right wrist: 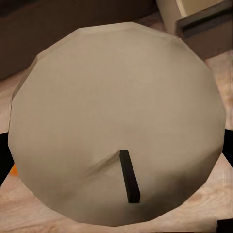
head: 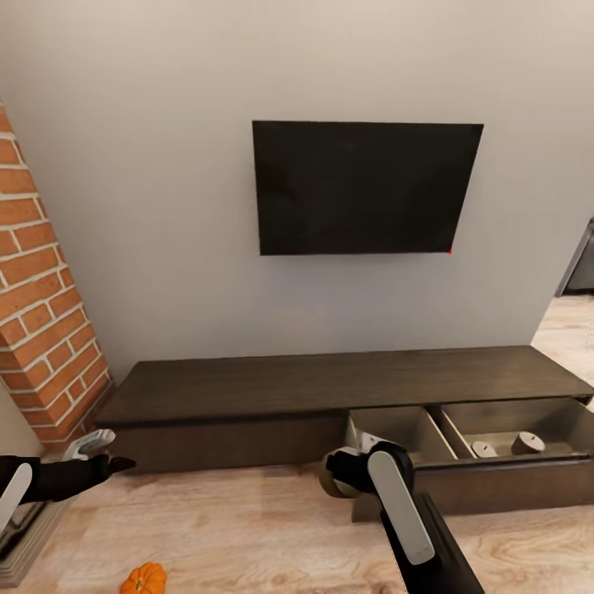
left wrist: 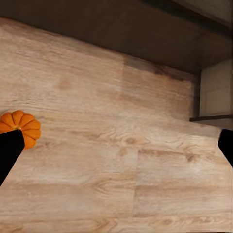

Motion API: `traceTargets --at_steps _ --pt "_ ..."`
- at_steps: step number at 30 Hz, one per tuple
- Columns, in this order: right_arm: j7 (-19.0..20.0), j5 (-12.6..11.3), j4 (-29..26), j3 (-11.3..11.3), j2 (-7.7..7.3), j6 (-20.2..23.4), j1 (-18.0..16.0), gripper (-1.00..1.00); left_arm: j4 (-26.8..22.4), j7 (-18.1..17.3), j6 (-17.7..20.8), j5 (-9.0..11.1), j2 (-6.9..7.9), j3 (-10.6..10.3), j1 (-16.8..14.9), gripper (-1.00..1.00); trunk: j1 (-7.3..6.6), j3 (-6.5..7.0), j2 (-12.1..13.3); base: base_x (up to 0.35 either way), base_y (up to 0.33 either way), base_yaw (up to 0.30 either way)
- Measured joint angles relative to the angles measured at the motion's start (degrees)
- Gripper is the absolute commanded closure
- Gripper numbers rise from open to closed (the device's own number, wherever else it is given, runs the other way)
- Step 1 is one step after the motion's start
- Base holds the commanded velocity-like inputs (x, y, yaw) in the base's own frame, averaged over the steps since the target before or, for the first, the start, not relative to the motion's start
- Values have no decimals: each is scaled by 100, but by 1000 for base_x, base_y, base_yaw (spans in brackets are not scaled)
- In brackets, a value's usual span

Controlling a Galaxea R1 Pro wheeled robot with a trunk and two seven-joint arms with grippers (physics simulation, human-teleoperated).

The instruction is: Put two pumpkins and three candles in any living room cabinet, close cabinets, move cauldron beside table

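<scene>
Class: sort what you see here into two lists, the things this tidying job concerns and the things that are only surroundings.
Job:
candle in right gripper
two candles in drawer
pumpkin
cabinet

Surroundings:
TV
brick fireplace
wood floor

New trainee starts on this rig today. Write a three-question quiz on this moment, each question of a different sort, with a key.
1. True or false: the right gripper holds a candle.
2. How many candles already lie in the open drawer? A) none B) two C) three
3. Fill in: the pumpkin rests on the wooden ____, near the left gripper.

Key: 1 true, the candle sits between the fingers in the right wrist view. 2 B, two candles lie in the right compartment. 3 floor.
</scene>
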Motion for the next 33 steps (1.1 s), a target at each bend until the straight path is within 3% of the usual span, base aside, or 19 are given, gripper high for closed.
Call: traceTargets --at_steps 26,33 --pt "-6 -19 355 -87 13 -4 0 100 22 25 -46 -10 -39 -46 0 -100 0 -115 0 0 0 -257" --pt "-8 24 498 -140 3 -19 0 100 50 189 -159 -91 -466 -159 1 -100 0 -150 0 0 0 -248"
